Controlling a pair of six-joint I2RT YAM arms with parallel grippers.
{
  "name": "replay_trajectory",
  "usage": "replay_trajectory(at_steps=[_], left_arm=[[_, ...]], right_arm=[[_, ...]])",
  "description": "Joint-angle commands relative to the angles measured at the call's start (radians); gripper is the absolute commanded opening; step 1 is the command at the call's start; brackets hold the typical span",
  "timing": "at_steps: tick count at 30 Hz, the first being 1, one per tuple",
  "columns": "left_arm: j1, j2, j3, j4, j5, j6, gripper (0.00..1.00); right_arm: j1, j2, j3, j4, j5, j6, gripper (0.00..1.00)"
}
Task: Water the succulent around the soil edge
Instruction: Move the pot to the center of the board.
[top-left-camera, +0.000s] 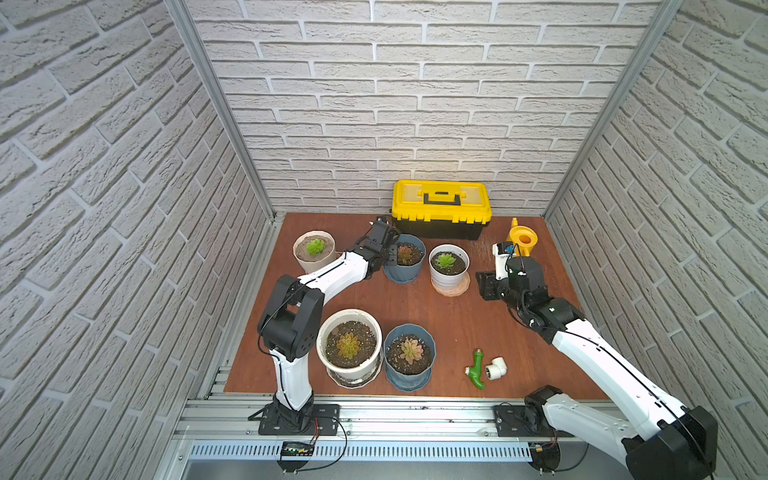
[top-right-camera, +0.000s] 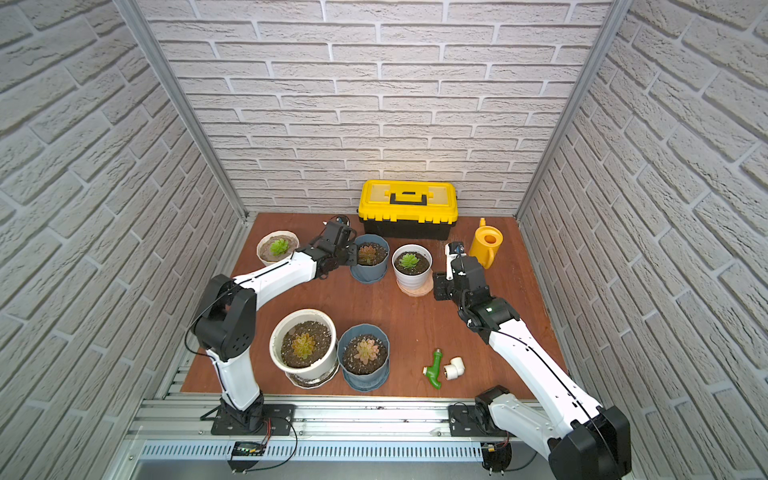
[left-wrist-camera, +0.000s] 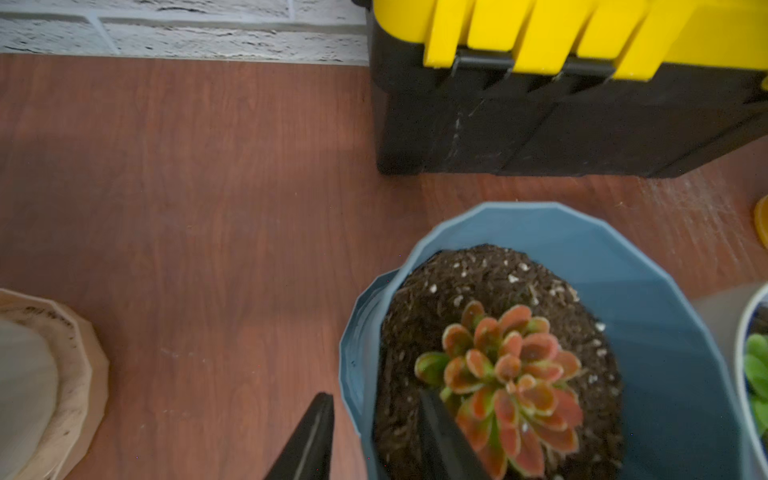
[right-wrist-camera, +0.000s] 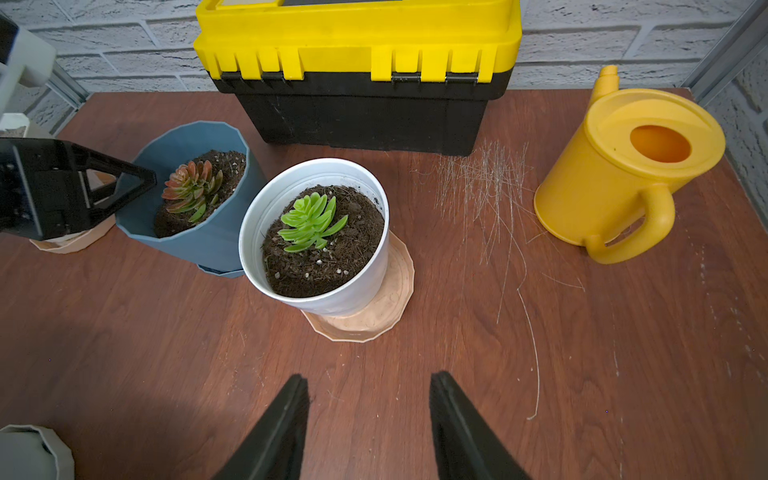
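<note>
Right jaws stand parted and empty over bare desk (right-wrist-camera: 124, 353), on the near side of the white pot (right-wrist-camera: 357, 291). Left jaws are parted too and straddle the left rim of the far blue pot (left-wrist-camera: 665, 332). The outer finger (left-wrist-camera: 313, 440) is outside the wall and the inner finger (left-wrist-camera: 444, 440) is over the soil (left-wrist-camera: 478, 282), beside the red succulent (left-wrist-camera: 511, 374). Neither looks pressed to the wall, so I judge that hold released, not clamped.

The watering can (right-wrist-camera: 623, 174) stands upright at the far right of the desk, to the right of the yellow toolbox (right-wrist-camera: 357, 50) and well apart from the pots. From the right jaws it lies farther back and to the right. Its long axis runs far to near: the spout (right-wrist-camera: 606, 79) points at the far wall, and the handle (right-wrist-camera: 640, 232) faces near, toward the right arm. That arm is clearly the nearer one, while the left arm is across the desk. The coming move probably calls for the right jaws to swing right and far, then close across the handle loop.
</note>
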Motion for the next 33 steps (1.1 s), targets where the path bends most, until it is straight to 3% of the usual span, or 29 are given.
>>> replay_trajectory(at_steps=[1, 4, 10, 14, 19, 28, 33], left_arm=[[0.038, -0.160, -0.065, -0.053, -0.059, 0.013, 0.45], [0.115, -0.293, -0.151, -0.062, -0.078, 0.015, 0.49], [0.370, -0.468, -0.288, -0.072, -0.074, -0.027, 0.58], [0.537, -0.430, -0.288, -0.028, -0.037, -0.064, 0.59], [0.702, -0.302, -0.241, 0.013, 0.178, -0.128, 0.54], [0.741, -0.170, -0.177, 0.048, 0.288, -0.156, 0.49], [0.740, -0.221, -0.209, 0.041, 0.207, -0.161, 0.49]], right_arm=[[0.013, -0.023, 0.004, 0.019, -0.009, 0.005, 0.53], [0.016, -0.025, 0.003, 0.019, -0.007, 0.003, 0.54], [0.025, -0.017, 0.005, 0.027, -0.029, 0.009, 0.54], [0.031, -0.003, 0.008, 0.037, -0.067, -0.002, 0.55], [0.043, -0.024, 0.004, 0.061, -0.127, -0.046, 0.63], [0.055, -0.039, -0.048, 0.161, -0.199, -0.021, 0.65], [0.069, -0.022, -0.042, 0.165, -0.197, -0.021, 0.66]])
